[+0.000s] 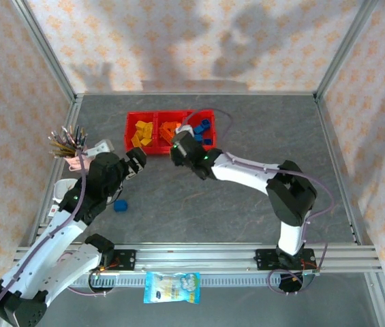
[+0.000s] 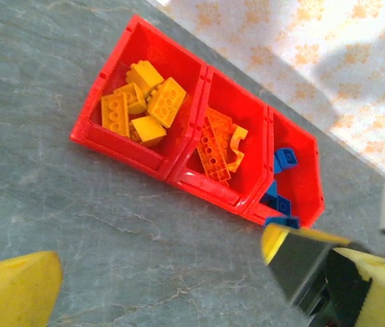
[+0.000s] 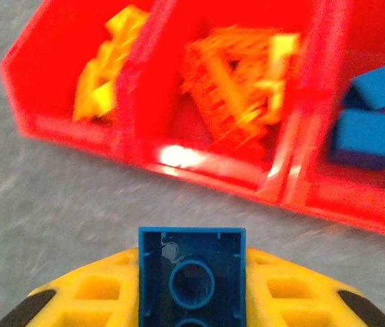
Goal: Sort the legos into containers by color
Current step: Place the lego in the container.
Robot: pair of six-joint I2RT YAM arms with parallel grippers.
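While the right claw point(image 3: 192, 303) sits pressed shut on a small blue plastic brick point(image 3: 192, 269), the brick's hollow underside faces the wrist camera, with the yellow fingers point(image 3: 83, 300) flanking it on both sides.

Top view: right claw point(image 1: 177, 147) is at the near edge of the row of three joined red plastic bins point(image 1: 172, 113), upper centre of frame, about level with the middle compartment.

Bin contents, left wrist view, across the red row point(image 2: 120, 148):
- left compartment: yellow-orange bricks point(image 2: 144, 102), loosely piled
- middle compartment: darker orange pieces point(image 2: 219, 143), one curved
- right compartment: blue blocks point(image 2: 285, 159)

Left claw point(image 1: 135, 163) is spread wide and holds nothing. It hovers over the grey bench point(image 1: 206, 211), just lower left of the bins. In its own view, one yellow finger point(image 2: 11, 293) sits at the lower left corner.

One loose blue brick point(image 1: 120, 205) lies on the bench, lower left of centre, near the left arm and well apart from the bins.

Pink cup of pencils point(image 1: 69, 144) stands at the left edge. Blue-and-white packet point(image 1: 172, 287) lies at the bottom centre, just below the rail.
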